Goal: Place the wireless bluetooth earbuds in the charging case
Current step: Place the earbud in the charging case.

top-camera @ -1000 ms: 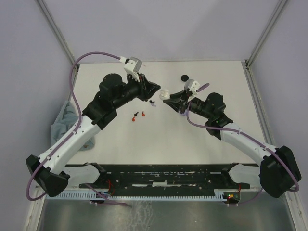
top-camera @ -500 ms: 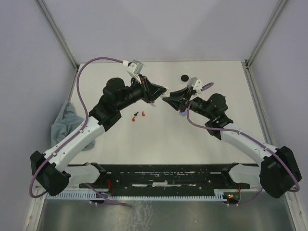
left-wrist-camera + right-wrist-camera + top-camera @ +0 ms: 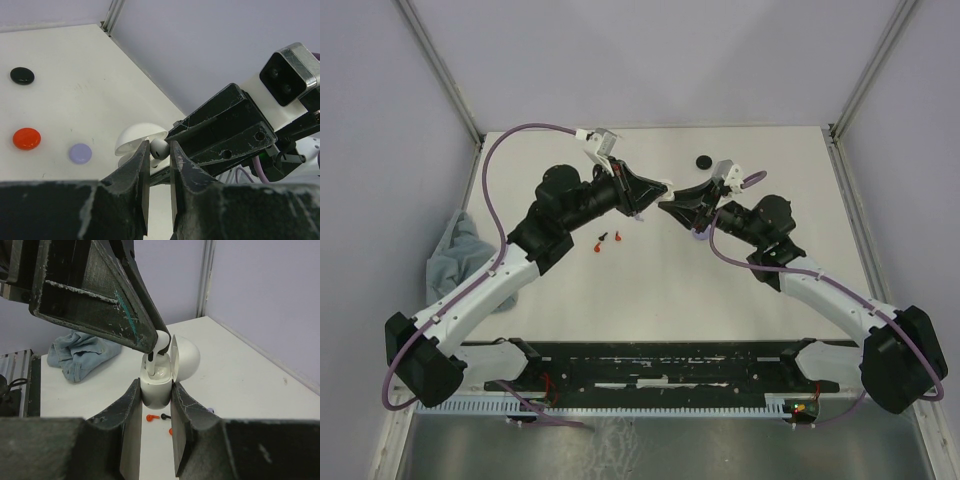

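The left gripper (image 3: 159, 156), clamped on a white earbud (image 3: 159, 146), has been brought just above the open white charging case (image 3: 157, 384) (clamped by the right gripper (image 3: 154, 395)); insertion appears imminent

A white table (image 3: 660, 300) is seen bearing a few small things. A black disc-like case (image 3: 702, 160) is laid near the far edge. In the left wrist view, a red case (image 3: 26, 138) and a lavender case (image 3: 80, 153) are set just beside each other. Two red earbuds (image 3: 617, 237) and a black earbud (image 3: 164, 416) are scattered close together near the middle. A blue-grey cloth (image 3: 450, 255) is bunched at the left edge.
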Controlling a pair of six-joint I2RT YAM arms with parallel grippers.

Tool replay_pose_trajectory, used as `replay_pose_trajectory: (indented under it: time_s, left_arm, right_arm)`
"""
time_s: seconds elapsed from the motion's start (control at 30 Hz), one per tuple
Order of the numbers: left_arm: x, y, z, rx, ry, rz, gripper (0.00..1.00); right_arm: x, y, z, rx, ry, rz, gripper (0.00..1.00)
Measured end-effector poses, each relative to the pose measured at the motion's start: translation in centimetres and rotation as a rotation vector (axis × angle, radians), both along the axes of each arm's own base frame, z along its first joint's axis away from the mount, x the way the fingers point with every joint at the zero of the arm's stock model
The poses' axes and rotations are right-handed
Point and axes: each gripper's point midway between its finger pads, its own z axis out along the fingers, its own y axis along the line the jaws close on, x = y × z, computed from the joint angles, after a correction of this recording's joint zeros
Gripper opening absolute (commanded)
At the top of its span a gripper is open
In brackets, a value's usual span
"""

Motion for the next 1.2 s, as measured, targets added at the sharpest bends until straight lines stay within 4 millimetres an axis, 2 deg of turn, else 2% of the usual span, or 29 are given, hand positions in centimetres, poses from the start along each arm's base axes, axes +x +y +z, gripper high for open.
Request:
replay_pose_trajectory:
  time_s: [0.37, 0.8, 1.1, 1.2]
  left_arm:
    - [-0.3, 0.5, 0.3, -0.008, 0.000, 0.013, 0.40]
    - [-0.6, 1.6, 0.6, -0.002, 0.014, 0.057, 0.47]
    - [-0.8, 2.4, -0.4, 0.058, 0.052, 0.071, 0.70]
    - [-0.4, 3.3, 0.1, 0.070, 0.048, 0.070, 0.77]
  right_arm:
    - [-0.2, 0.0, 0.3, 0.016, 0.010, 0.003, 0.10]
    - [-0.3, 0.0, 0.8, 0.034, 0.005, 0.007, 0.10]
    - [-0.5, 0.2, 1.1, 0.040, -0.011, 0.019, 0.10]
    - [-0.7, 0.4, 0.9, 0.034, -0.009, 0.035, 0.10]
